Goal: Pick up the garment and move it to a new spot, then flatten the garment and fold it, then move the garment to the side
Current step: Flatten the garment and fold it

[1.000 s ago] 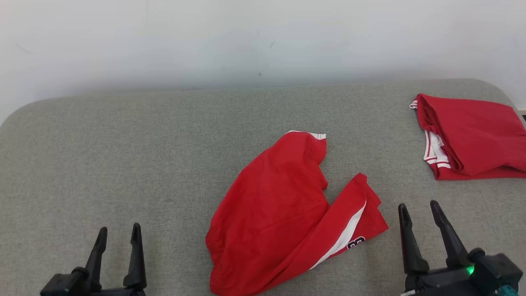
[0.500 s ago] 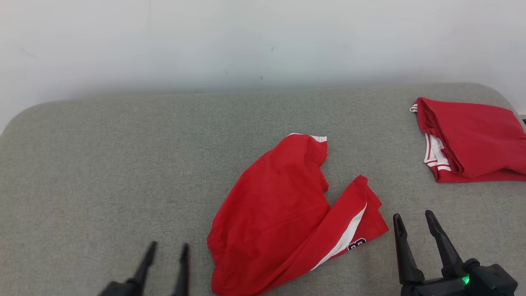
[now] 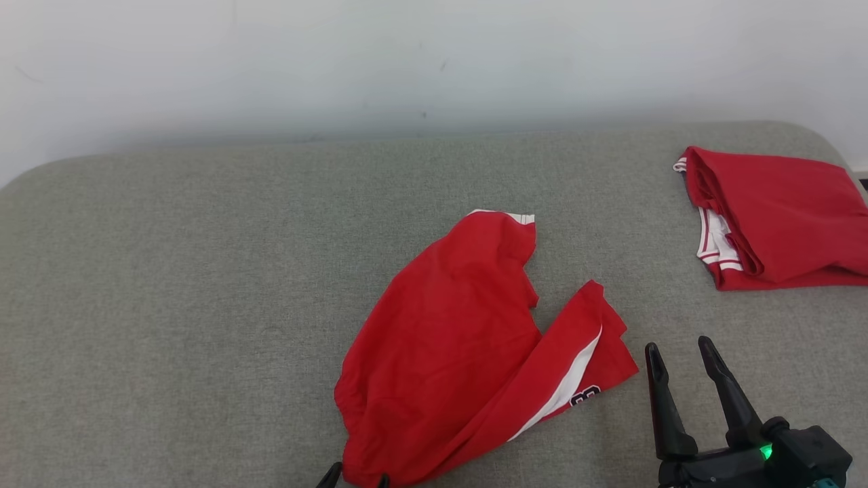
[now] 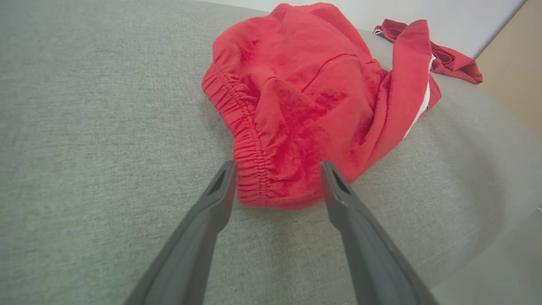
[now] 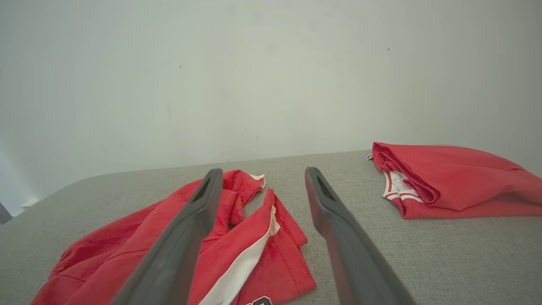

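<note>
Item under inspection: red shorts (image 3: 468,339), lying crumpled near the middle of the grey upholstered surface (image 3: 169,271), waistband end nearest the robot.

Left gripper (image 4: 277,165): fingers spread, nothing grasped. The tips straddle the gathered waistband edge; contact with the cloth cannot be confirmed.

Right gripper (image 3: 678,342): fingers spread, empty, near the hem of the shorts' right leg and apart from it.

Materials: the shorts are thin matte cloth, with a puckered elastic waistband, a white side stripe and a dark printed mark by the hem. The surface is coarse woven fabric with rounded corners.

A folded red garment (image 3: 780,224) with white striped trim lies at the far right, well apart. A pale wall (image 3: 407,61) stands behind.
</note>
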Motion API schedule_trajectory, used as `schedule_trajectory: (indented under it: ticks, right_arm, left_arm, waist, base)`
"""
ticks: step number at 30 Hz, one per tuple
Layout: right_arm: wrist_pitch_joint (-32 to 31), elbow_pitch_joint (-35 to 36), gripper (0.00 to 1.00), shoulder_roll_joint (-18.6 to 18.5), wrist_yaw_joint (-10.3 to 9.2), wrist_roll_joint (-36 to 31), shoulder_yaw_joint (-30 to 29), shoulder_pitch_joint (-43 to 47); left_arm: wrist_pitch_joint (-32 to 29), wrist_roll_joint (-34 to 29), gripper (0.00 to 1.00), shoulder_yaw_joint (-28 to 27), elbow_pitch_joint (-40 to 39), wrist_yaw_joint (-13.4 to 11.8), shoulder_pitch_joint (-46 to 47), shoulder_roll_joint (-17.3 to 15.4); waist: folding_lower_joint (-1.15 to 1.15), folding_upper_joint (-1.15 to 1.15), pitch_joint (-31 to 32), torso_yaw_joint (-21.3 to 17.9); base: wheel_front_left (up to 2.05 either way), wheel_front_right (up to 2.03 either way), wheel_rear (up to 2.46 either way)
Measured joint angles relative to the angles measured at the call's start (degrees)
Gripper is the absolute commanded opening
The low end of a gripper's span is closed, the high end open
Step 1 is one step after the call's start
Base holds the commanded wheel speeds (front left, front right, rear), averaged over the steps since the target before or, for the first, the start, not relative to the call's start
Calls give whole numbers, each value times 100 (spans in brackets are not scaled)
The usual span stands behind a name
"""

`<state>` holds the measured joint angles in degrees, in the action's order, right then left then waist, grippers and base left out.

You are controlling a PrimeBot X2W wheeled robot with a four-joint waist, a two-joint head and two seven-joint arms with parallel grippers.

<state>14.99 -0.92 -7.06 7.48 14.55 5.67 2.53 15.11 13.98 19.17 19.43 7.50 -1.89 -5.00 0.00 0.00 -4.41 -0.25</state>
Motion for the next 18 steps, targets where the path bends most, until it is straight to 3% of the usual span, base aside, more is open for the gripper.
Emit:
schedule_trajectory:
  ticks: [10, 11, 12, 13, 18]
  right_arm:
    - [0, 12, 100, 45, 0, -2, -9, -99]
    - [0, 16, 100, 52, 0, -2, -9, -104]
    - [0, 23, 100, 58, 0, -2, -5, -105]
    - [0, 29, 100, 66, 0, -2, -11, -106]
    - [0, 24, 100, 88, 0, -2, -92, -98]
  left_arm:
    - [0, 148, 100, -13, 597, 0, 413, 82]
    - [0, 203, 83, 12, 584, 0, 442, 90]
    - [1, 276, 13, 40, 567, 0, 489, 103]
    - [1, 357, 0, 104, 541, 0, 537, 111]
    - [0, 654, 0, 333, 96, 0, 641, 105]
  waist:
    - [0, 0, -211, -127]
    - [0, 0, -226, -133]
    - [0, 0, -238, -136]
    - [0, 0, -246, -133]
    - [0, 1, -246, -40]
  base:
    - [0, 0, 0]
    - [0, 0, 0]
    - [0, 0, 0]
    - [0, 0, 0]
    - [0, 0, 0]
